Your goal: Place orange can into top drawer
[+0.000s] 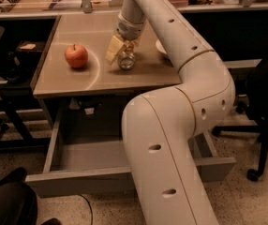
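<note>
The orange can (126, 61) lies on its side on the tan tabletop (78, 81), near its middle, with a silvery end facing the camera. My gripper (121, 50) reaches down from above and sits right at the can, touching or just over its top left. The top drawer (94, 156) is pulled open below the tabletop. Its grey inside shows nothing in it, and its flat front panel (78, 184) faces me. My white arm hides the drawer's right half.
A red apple (76, 56) sits left of the can. A white bowl (160, 46) shows partly behind my arm on the right. A black office chair (265, 102) stands at the right. A dark shape (5, 203) lies at the lower left.
</note>
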Controlling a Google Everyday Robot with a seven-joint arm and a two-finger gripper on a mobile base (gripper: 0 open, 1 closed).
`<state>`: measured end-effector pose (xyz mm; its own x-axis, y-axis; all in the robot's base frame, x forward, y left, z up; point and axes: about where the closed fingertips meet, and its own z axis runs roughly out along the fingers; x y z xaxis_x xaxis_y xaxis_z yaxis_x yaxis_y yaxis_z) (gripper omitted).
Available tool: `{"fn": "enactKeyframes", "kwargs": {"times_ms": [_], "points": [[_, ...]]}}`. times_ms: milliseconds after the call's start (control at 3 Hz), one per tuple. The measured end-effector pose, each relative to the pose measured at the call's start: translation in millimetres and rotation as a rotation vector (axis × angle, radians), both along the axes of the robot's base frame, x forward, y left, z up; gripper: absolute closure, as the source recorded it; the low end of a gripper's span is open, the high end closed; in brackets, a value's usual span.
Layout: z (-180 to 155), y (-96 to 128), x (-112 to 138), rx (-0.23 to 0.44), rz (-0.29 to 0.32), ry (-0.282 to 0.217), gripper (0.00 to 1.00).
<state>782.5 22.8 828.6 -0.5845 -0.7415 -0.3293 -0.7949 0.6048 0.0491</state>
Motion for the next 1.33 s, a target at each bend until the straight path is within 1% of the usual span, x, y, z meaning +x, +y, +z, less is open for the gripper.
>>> {"fn": "enactKeyframes", "kwargs": {"times_ms": [667, 1000, 1333], "points": [[-6, 8, 9, 0.015, -0.003, -0.022, 0.66], [-6, 8, 9, 0.015, -0.003, -0.023, 0.89], [9, 11, 11, 0.003, 0.040, -0.081, 1.00]]}}
